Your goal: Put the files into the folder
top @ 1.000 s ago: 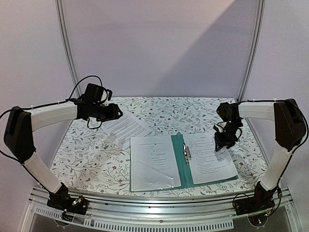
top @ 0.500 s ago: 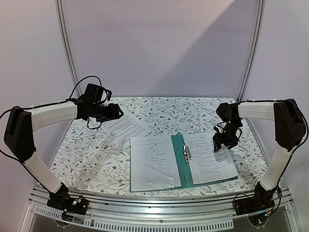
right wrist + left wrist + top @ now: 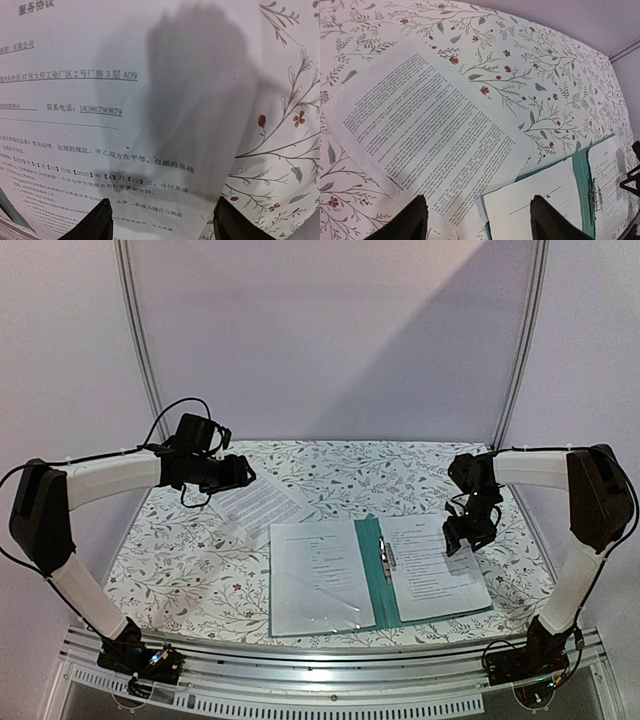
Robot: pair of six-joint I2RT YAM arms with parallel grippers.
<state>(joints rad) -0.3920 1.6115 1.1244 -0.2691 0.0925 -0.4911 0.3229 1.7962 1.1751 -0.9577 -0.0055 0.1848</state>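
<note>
The teal folder [image 3: 378, 580] lies open in the middle of the table, with its silver clip [image 3: 386, 554] on the spine. A printed sheet [image 3: 432, 566] lies on its right half and a clear-covered sheet [image 3: 314, 578] on its left half. A loose printed sheet [image 3: 262, 504] lies on the cloth behind the folder's left corner; it fills the left and middle part of the left wrist view [image 3: 420, 135]. My left gripper [image 3: 244, 472] hovers open and empty above that sheet. My right gripper [image 3: 458, 540] hovers open and empty over the right-hand sheet [image 3: 100, 115], near its right edge.
The table carries a floral-patterned cloth [image 3: 180, 560]. A clear plastic sleeve [image 3: 215, 550] lies left of the folder. White curved walls with metal rails close the back and sides. A metal rail runs along the near edge [image 3: 330, 680].
My right gripper has shifted very slightly over the right-hand sheet. The left arm and the papers have not visibly moved.
</note>
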